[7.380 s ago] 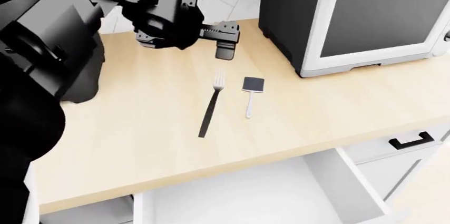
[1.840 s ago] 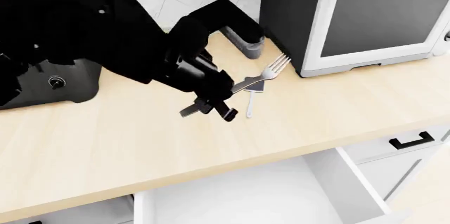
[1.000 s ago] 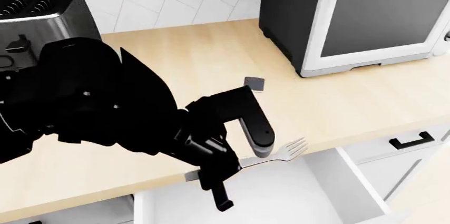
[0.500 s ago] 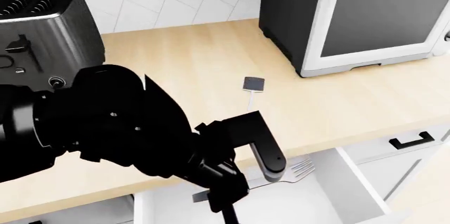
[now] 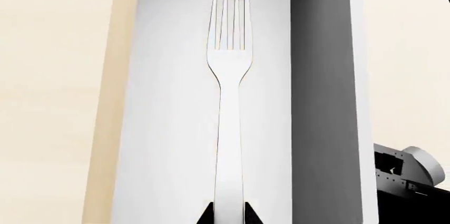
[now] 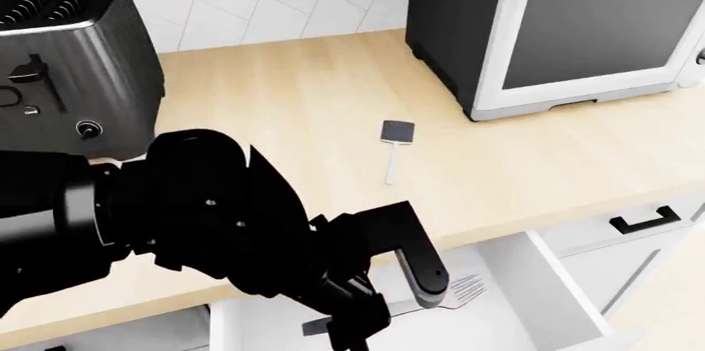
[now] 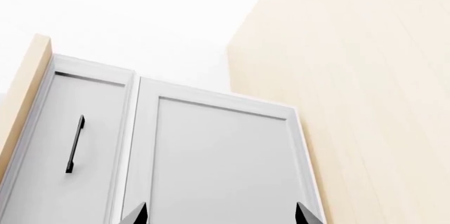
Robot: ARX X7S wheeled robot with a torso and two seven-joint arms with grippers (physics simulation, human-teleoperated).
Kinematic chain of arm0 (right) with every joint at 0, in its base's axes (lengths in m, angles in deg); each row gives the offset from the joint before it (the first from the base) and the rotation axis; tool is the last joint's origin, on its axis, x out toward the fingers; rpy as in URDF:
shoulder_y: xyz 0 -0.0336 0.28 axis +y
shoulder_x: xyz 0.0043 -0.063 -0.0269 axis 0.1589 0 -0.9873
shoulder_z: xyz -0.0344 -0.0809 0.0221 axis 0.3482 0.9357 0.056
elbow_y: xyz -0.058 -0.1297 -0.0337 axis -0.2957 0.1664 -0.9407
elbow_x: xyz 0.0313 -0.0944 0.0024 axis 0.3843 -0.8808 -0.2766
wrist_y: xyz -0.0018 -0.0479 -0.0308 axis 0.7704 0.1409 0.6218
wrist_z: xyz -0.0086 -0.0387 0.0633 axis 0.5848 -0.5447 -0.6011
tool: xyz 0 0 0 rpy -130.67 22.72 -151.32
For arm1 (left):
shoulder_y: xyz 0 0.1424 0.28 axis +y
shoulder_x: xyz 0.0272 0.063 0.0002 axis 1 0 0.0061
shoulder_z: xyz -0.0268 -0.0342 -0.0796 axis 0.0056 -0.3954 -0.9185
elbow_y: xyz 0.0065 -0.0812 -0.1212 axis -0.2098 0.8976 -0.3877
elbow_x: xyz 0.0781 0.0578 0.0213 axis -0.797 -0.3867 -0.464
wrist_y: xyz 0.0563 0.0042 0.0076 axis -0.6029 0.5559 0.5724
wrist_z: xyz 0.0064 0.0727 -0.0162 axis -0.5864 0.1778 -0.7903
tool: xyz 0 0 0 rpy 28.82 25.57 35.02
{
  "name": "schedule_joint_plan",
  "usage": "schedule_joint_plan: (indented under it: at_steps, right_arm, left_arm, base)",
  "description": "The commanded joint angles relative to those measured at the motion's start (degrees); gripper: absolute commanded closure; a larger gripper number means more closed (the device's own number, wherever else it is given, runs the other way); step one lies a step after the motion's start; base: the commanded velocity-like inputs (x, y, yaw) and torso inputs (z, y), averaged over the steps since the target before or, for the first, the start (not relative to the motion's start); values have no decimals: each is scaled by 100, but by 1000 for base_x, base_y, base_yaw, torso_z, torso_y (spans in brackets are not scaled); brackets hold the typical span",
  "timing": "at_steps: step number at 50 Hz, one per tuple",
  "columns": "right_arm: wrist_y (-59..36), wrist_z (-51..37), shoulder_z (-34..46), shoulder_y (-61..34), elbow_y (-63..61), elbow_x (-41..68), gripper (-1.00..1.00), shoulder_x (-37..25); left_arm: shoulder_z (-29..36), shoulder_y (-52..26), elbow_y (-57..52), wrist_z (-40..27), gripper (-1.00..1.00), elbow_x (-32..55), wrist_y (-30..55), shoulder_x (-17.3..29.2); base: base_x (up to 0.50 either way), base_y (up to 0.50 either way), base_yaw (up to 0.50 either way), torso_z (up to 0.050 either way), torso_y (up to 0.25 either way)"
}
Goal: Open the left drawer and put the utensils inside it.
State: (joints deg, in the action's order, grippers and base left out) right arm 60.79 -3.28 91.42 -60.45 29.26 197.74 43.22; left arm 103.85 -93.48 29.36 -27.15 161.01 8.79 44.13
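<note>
Two utensils show: one fork [image 5: 229, 103] and one spatula [image 6: 395, 142]. At lower centre of the head view my left gripper [image 6: 380, 305] is clenched on the fork's handle, tines over the open left drawer [image 6: 518, 293]. The spatula lies mid-frame on the bench [image 6: 276, 103]. My right gripper [image 7: 220, 214] is spread wide, grasping nothing.

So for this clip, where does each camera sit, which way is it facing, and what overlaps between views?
Head view: from the robot's head, down over the countertop, spatula and open left drawer; the left arm fills the lower left.
Left wrist view: near the left gripper, along the held fork into the drawer; both fingertips show.
Right wrist view: faces cabinet doors; two fingertips show.
Head and left wrist views share fork and drawer.
</note>
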Motion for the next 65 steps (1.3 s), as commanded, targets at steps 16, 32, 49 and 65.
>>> schedule_joint_plan:
  at_steps: [16,32,49,65]
  right_arm:
    - [163,-24,-60,106,-270,-7,-100,-51]
    - [286,-72,-100,137,-433,-61,-100,-69]
    - [484,-142,-197,273,-790,-111,-100,-129]
    - [611,-191,-236,269,-889,-197,-100,-116]
  left_arm:
    - [-168,-309,43,-215,-100,277,81,34]
    - [-575,-1073,-62,-389,-100,903,273,242]
    - [-813,-1553,2132,-490,-100,966,86,-108]
    - [-964,-1169,4529,-1882,-100,1282,-1026,-1354]
  base:
    - [0,0,0,0,0]
    - [0,0,0,0,0]
    - [0,0,0,0,0]
    - [0,0,0,0,0]
